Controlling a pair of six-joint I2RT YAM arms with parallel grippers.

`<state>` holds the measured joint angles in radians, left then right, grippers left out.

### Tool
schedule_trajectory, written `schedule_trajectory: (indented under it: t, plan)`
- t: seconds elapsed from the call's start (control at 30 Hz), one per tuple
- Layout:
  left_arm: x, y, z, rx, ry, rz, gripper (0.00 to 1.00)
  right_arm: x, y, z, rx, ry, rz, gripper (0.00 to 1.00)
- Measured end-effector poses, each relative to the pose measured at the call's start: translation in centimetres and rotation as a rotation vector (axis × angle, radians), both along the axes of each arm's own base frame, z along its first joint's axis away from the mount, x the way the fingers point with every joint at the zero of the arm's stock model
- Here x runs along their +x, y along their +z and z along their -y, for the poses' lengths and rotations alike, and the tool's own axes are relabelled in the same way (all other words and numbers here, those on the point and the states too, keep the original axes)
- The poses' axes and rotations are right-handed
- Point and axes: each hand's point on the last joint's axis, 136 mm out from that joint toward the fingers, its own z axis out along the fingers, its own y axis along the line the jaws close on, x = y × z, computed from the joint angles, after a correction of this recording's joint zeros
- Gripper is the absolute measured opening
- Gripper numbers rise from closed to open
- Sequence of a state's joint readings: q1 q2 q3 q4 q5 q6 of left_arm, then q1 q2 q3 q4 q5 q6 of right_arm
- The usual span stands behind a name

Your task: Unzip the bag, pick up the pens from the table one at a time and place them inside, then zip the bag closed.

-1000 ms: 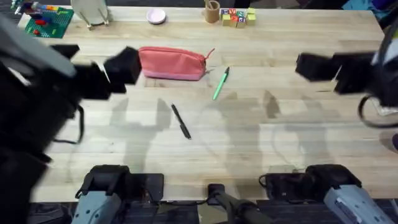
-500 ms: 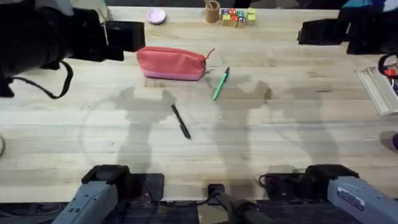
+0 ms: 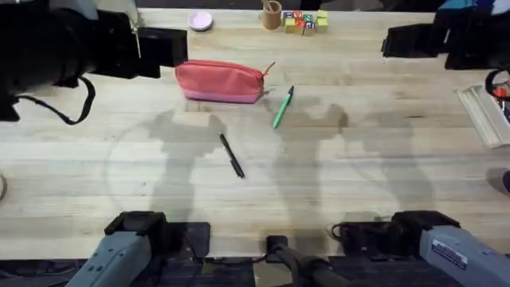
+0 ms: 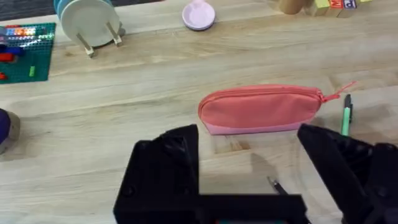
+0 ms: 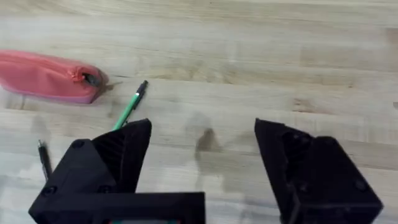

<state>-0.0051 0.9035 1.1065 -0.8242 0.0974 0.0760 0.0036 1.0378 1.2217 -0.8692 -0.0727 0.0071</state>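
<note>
On your pale wooden bench (image 3: 358, 183) the zipped bag (image 3: 220, 81) lies beside the green pen (image 3: 283, 107) and black pen (image 3: 231, 155), with both jaws released and raised.

In the left wrist view the black pen (image 4: 274, 185) shows just one end; the rest is hidden behind the left gripper (image 4: 249, 168). In the right wrist view the bag (image 5: 46, 76) is cut off by the picture's edge, and the green pen's (image 5: 129, 107) lower end goes behind a finger (image 5: 118, 155). Overhead, the bag's (image 3: 219, 80) zipper is too small to tell whether it is closed, and both arms run off the edges.
</note>
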Motion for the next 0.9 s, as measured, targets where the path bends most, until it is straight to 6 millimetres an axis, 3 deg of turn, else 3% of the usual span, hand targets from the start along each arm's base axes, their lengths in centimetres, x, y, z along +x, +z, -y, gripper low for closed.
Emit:
schedule_trajectory:
  t: [0.43, 0.57, 0.9]
  plan:
    - [0.0, 0.0, 0.4, 0.114, -0.111, 0.018, 0.992, 0.0, 0.0, 0.0, 0.0, 0.0, 0.0, 0.995]
    - [0.9, -0.1, 0.4, 0.177, -0.187, 0.034, 0.991, 0.0, 0.0, 0.0, 0.0, 0.0, 0.0, 0.995]
    - [4.2, -2.1, -2.9, 0.197, -0.344, 0.054, 0.991, 0.0, 0.0, 0.0, 0.0, 0.0, 0.0, 0.996]
